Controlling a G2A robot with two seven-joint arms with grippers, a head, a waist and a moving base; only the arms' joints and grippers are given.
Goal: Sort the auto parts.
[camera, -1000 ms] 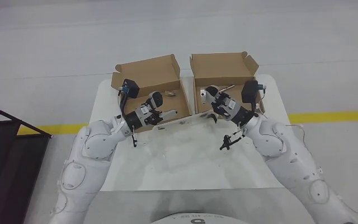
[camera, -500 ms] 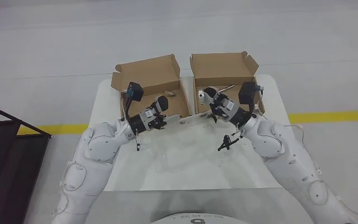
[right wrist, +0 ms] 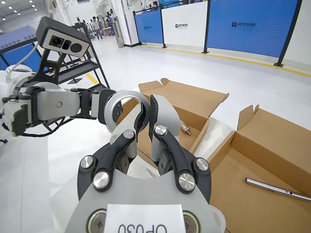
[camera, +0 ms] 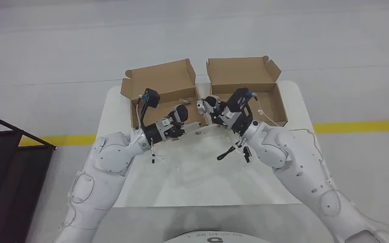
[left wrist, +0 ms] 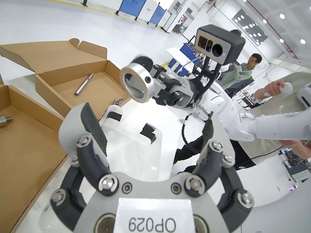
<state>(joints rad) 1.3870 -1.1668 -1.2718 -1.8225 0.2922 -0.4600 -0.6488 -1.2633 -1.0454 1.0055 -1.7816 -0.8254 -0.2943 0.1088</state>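
Note:
A silver metal ring (right wrist: 126,111) is held in the air, my right gripper (right wrist: 147,107) shut on its rim. In the top view this gripper (camera: 209,108) hangs over the gap between the two cardboard boxes, with the ring (camera: 202,104) at its tip. My left gripper (left wrist: 148,115) faces the ring (left wrist: 137,83) from a short way off, open and holding nothing. From above, the left gripper (camera: 180,114) sits by the left box (camera: 161,91). That box holds a bolt (right wrist: 184,128). A steel rod (right wrist: 277,191) lies in the right box (camera: 243,79).
A clear plastic holder (left wrist: 136,151) with black clips (left wrist: 148,132) lies on the white table (camera: 200,176) just in front of the boxes. Both boxes have raised lids at the far side. A black metal rack (camera: 12,158) stands left of the table.
My right gripper has swung left from above the right box to the gap between the boxes, carrying the ring. My left gripper has shifted right toward it.

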